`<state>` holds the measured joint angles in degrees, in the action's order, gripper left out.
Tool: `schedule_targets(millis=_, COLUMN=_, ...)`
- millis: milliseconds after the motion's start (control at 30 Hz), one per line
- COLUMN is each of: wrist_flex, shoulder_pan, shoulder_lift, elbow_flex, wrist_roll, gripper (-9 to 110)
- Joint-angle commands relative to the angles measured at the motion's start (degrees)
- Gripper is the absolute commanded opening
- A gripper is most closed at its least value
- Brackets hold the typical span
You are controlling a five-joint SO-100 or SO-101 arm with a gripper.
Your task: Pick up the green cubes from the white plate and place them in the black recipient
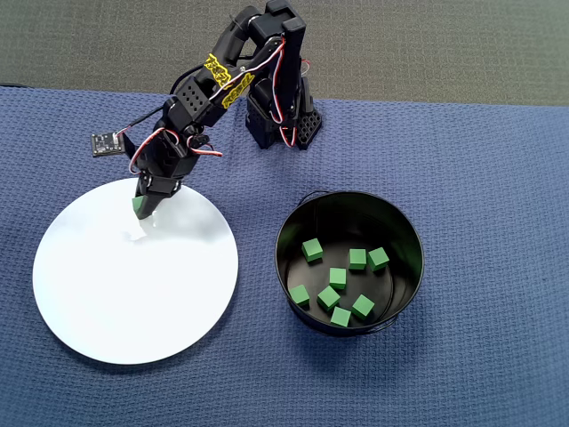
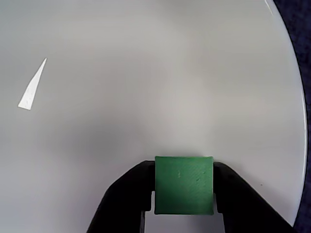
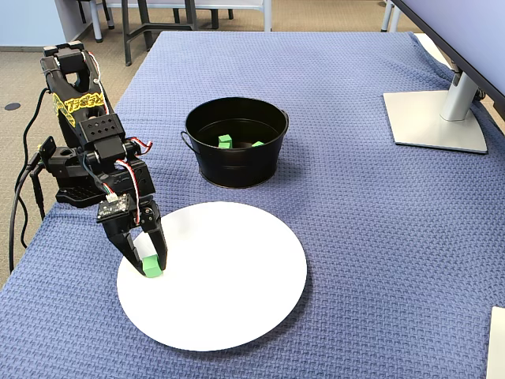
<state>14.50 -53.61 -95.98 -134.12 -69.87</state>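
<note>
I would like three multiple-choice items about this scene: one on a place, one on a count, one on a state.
1. Where is the claw?
A. over the white plate
B. inside the black tin
C. beside the monitor stand

2. How many green cubes lie in the black tin, overhead view?
A. two
B. eight
C. twelve

3. The claw is
A. open and empty
B. shut on a green cube
C. out of view

Key: 1 A, it stands at the plate's edge region; 2 B, eight countable; 3 B, wrist view shows fingers pressing both cube sides.

A tabletop point(image 3: 347, 237) covered in blue woven cloth carries a large flat round white plate point(image 3: 237, 300), a round glossy black metal tin point(image 3: 235, 166), the black arm's base point(image 1: 283, 124), and a grey monitor stand point(image 3: 434, 118).
</note>
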Motion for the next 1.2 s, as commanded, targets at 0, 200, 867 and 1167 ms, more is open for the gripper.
schedule_targets(millis=0, wrist_flex=-1.41, shoulder_pan=-0.26, shoulder_lift=-0.18, elbow_flex=-0.09, wrist_roll=-0.88, gripper=1)
schedule_targets(millis=200, wrist_flex=-2.02, shoulder_pan=0.00, shoulder_lift=-0.70, elbow_flex=-0.44, wrist_roll=0.00, gripper=0)
schedule_targets(millis=867, wrist_flex=61.08, shoulder_pan=16.61, shoulder_lift=-11.78, elbow_flex=51.59, wrist_roll=41.84, gripper=0)
schedule_targets(millis=1167, wrist_flex=72.51, shoulder_pan=46.14, shoulder_lift=-11.51, elbow_flex=51.59, wrist_roll=61.52, gripper=0)
